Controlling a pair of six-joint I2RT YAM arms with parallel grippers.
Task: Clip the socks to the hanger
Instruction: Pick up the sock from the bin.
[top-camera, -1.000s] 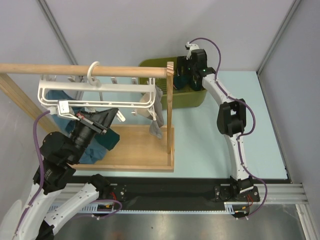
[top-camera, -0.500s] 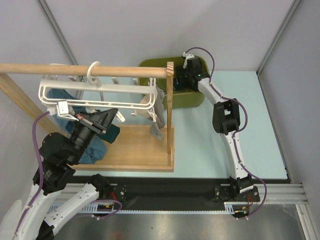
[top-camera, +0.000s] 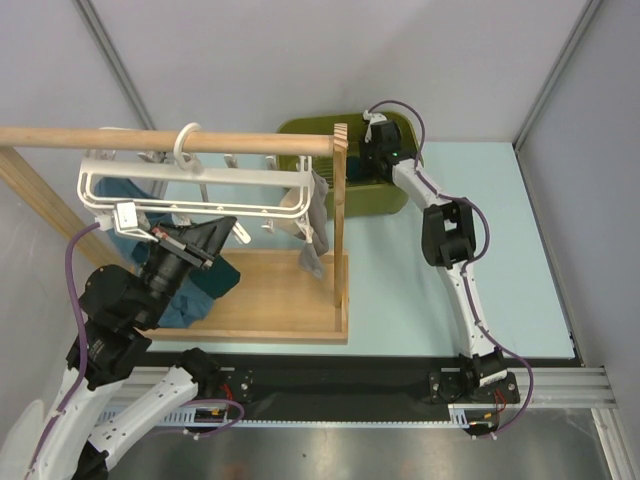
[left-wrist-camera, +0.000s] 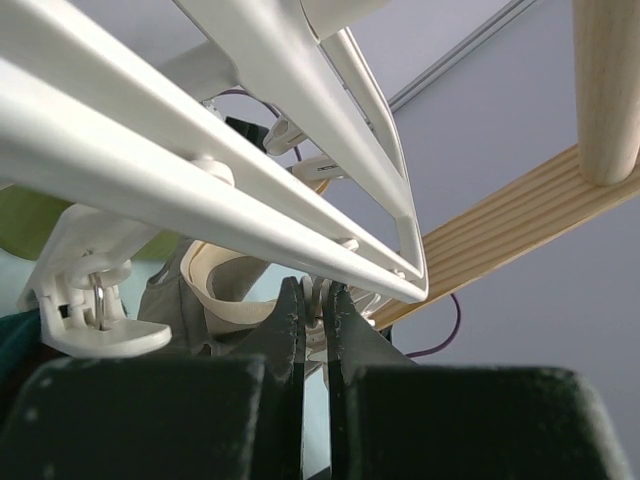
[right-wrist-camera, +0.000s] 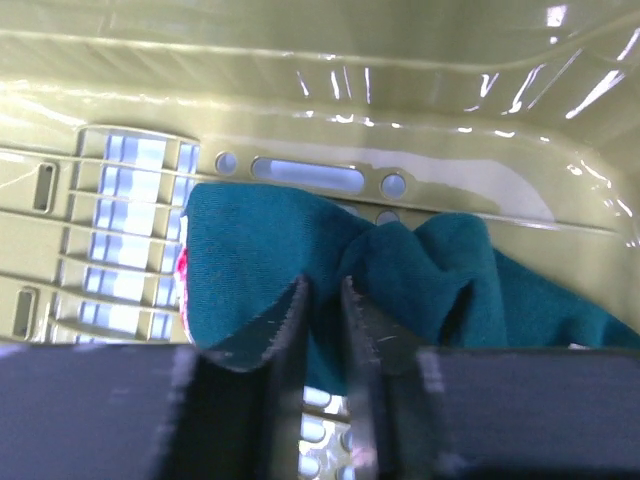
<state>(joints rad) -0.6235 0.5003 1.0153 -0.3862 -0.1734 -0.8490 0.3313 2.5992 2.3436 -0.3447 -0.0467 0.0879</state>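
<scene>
L gripper (left-wrist-camera: 315, 292) clamped tight on hanger (left-wrist-camera: 250, 215) clip peg (left-wrist-camera: 317, 320). R gripper (right-wrist-camera: 322, 292) pinches teal sock (right-wrist-camera: 250, 260) inside green bin (right-wrist-camera: 300, 90); red patch (right-wrist-camera: 182, 265) too blurred to read.

- one white hanger (top-camera: 190, 182) is counted.
- one grey sock (top-camera: 316, 222) is counted at the hanger's right end.
- one green bin (top-camera: 382, 205) is counted right of the hanger.
- one teal sock (right-wrist-camera: 260, 250) is counted.

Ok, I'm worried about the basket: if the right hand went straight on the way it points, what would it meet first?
The teal sock: a fold of it sits at the fingertips of the right hand. Behind it is the slotted wall of the green basket; how close is unclear.
</scene>
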